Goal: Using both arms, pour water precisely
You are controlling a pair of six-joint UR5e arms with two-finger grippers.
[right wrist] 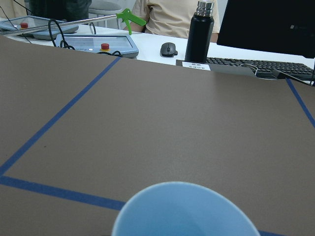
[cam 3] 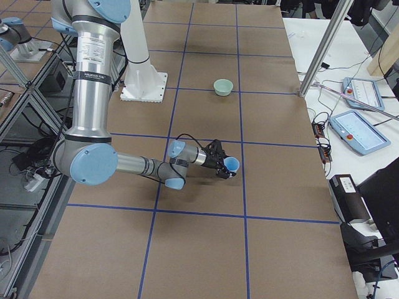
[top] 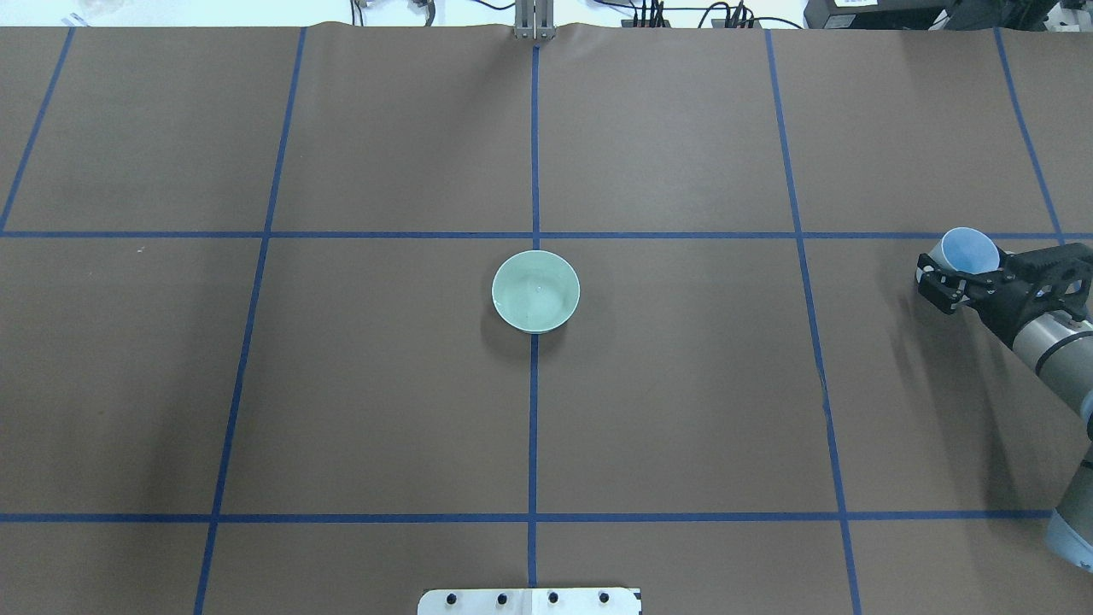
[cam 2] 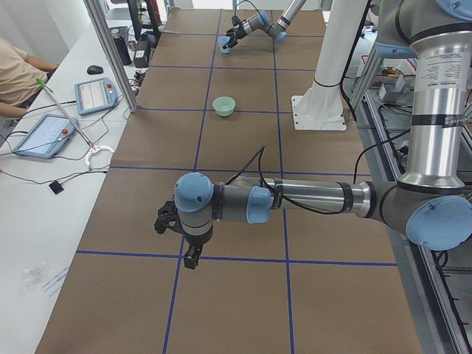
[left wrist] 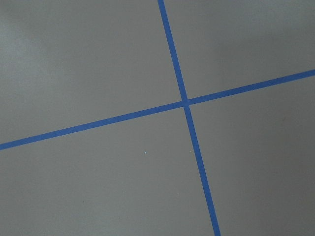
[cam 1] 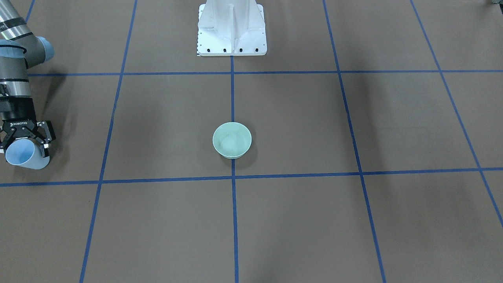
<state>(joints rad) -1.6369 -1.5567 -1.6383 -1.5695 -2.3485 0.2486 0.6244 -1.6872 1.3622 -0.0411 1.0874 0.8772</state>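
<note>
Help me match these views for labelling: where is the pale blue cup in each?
Exterior front-facing: pale blue cup at far left edge.
Overhead exterior: cup at right edge.
Exterior left: cup at top, far end.
Exterior right: cup near centre.
Left wrist-mounted: not in it.
Right wrist-mounted: cup at bottom centre.
Shared exterior landmark: mint-green bowl on middle tape line.
</note>
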